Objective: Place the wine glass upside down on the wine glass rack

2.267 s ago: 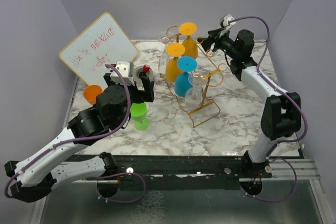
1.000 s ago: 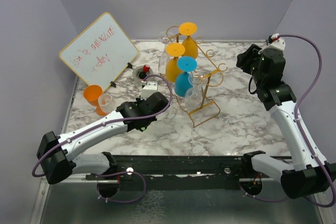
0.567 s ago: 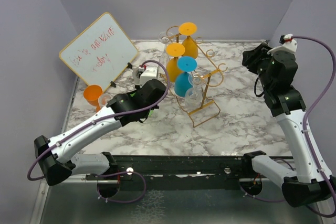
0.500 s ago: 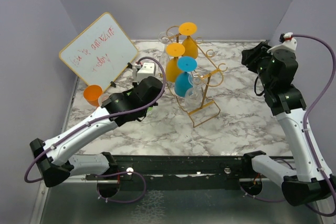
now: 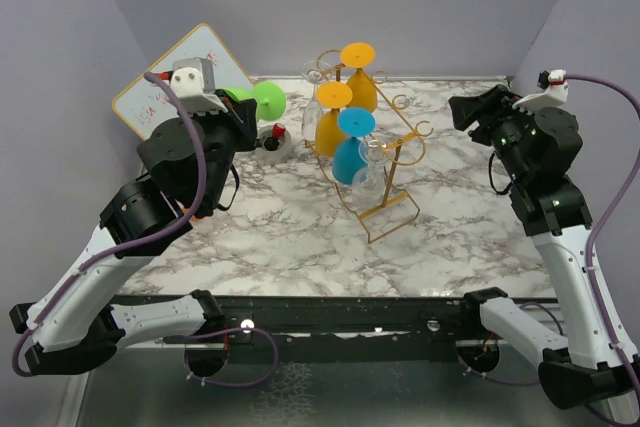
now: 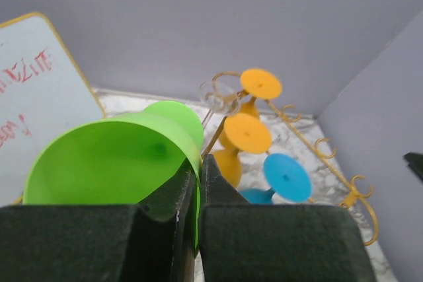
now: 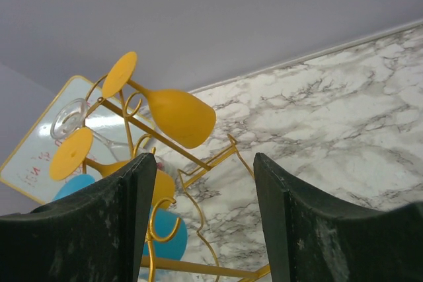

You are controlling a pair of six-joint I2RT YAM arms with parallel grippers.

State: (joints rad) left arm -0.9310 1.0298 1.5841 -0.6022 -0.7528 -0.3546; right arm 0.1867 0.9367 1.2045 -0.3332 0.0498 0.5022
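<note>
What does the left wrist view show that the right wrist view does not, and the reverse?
Only the left wrist view: the green wine glass, its bowl wall pinched in the shut left claw. Only the right wrist view: the open right claw, holding nothing. Both: the gold wine glass rack with orange glasses and a blue glass hanging upside down, and the whiteboard.
</note>
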